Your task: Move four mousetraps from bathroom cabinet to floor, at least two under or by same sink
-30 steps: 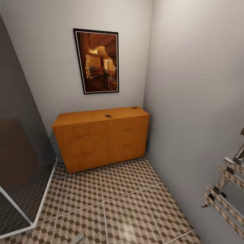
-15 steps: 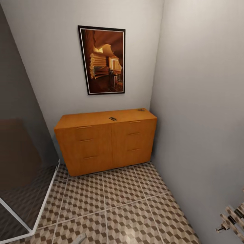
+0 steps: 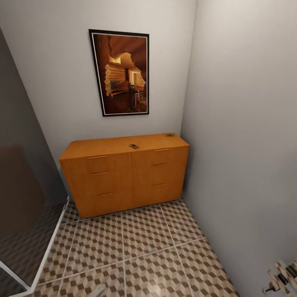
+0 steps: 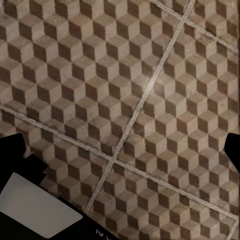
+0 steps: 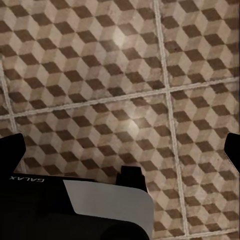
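- Two mousetraps sit on top of the cabinet (image 3: 123, 173): one mousetrap (image 3: 134, 146) near the front edge at mid-width, the other mousetrap (image 3: 170, 135) near the back right corner, by the side wall. Well apart from each other.
- Both read as small flat tan boards with dark metal on top; too small for me to make out the wire.
- I can't see the other two from here. No trap lies on the bathroom floor (image 3: 144, 247) in the stretch I can see, and the sink is not where I'm looking.
- My read: I'm on approach, cabinet ahead across open floor, neither trap on top picked up. Picking and placing are all left to do, as far as I can see.
- Cabinet: low, wide, orange-brown wood, smooth faces, two columns of three drawers with thin bar handles, all closed. It stands in the corner, its right end against the side wall.
- Floor: large square tiles, brown-and-beige cube pattern, pale grout, slight sheen in the wrist views.
- Left tool (image 4: 122, 150) points down at bare tile; black finger tips at both edges of the view, wide apart, nothing between.
- Right tool (image 5: 122, 147): same, fingers spread, empty, over tile.
- Around: framed picture (image 3: 122, 72) on the back wall above the cabinet, glass shower screen (image 3: 24, 185) with white frame at left, plain grey walls.
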